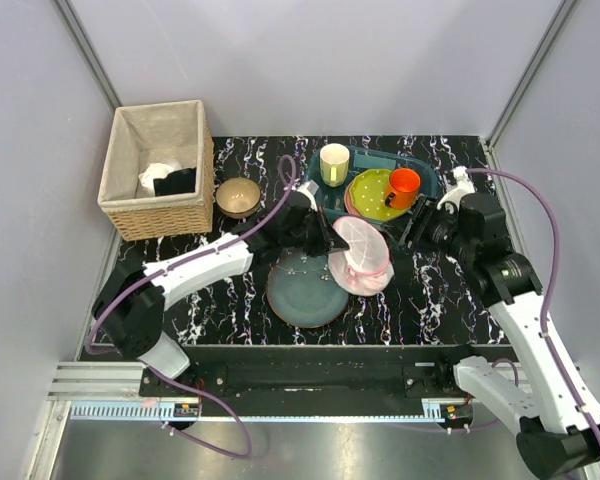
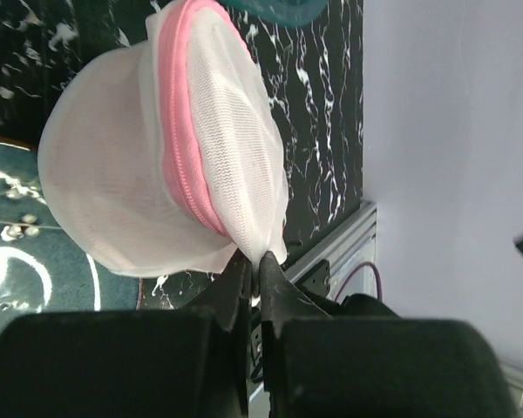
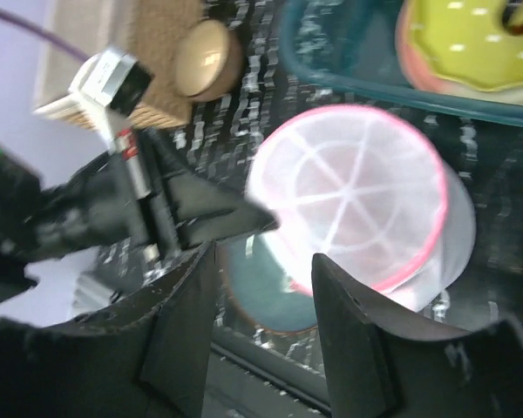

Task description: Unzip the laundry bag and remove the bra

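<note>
The laundry bag (image 1: 363, 260), a round white mesh drum with pink zip trim (image 2: 185, 148), is held up tilted above mid-table, overlapping the blue-grey plate (image 1: 300, 295). My left gripper (image 2: 260, 263) is shut on the mesh edge of the bag (image 2: 139, 157) just beside the zip; in the top view it (image 1: 337, 243) meets the bag's left side. My right gripper (image 3: 261, 259) stands open, off to the right of the bag (image 3: 357, 196) and not touching it; in the top view it (image 1: 418, 228) is near the tray. The bra is hidden.
A wicker basket (image 1: 160, 215) with white and black cloth stands at the back left, with a bronze bowl (image 1: 238, 196) beside it. A teal tray (image 1: 428, 175) at the back holds a cream cup (image 1: 334, 163), a yellow-green plate (image 1: 370, 195) and an orange mug (image 1: 403, 187).
</note>
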`<state>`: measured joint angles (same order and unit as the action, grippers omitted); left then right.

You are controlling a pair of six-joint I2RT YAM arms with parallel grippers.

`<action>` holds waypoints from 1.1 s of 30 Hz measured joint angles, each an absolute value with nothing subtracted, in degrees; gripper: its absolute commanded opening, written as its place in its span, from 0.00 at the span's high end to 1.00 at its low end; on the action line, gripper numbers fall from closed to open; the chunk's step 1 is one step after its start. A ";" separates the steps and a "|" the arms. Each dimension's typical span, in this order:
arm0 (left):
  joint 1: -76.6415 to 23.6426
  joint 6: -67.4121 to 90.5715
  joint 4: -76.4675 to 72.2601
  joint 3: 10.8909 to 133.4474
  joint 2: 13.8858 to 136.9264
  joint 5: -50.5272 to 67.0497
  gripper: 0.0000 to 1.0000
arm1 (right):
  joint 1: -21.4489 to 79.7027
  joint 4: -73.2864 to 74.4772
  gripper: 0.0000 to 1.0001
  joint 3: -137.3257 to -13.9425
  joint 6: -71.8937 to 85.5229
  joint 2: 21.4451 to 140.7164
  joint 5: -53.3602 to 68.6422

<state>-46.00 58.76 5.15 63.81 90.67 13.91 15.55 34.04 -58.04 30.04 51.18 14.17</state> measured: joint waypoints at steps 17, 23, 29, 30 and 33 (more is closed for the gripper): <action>-46.15 61.78 20.29 67.16 82.43 -6.57 1.00 | 38.41 16.82 0.45 -48.16 46.46 58.92 16.21; -46.19 63.11 22.41 67.61 82.43 -7.97 1.00 | 38.57 10.00 0.46 -43.57 48.58 61.14 15.62; -46.19 65.23 23.90 67.70 82.43 -7.94 1.00 | 38.63 3.86 0.46 -43.00 49.19 64.51 16.58; -46.19 65.54 23.99 67.70 82.43 -7.92 1.00 | 38.63 2.28 0.46 -42.72 49.08 64.97 16.51; -46.19 66.08 24.12 67.70 82.43 -7.68 1.00 | 38.63 -0.60 0.46 -41.95 48.47 66.32 16.08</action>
<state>-46.19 66.08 24.12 67.70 82.43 -7.68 38.63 -0.60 -41.95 48.47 66.32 16.08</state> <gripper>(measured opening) 0.023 0.536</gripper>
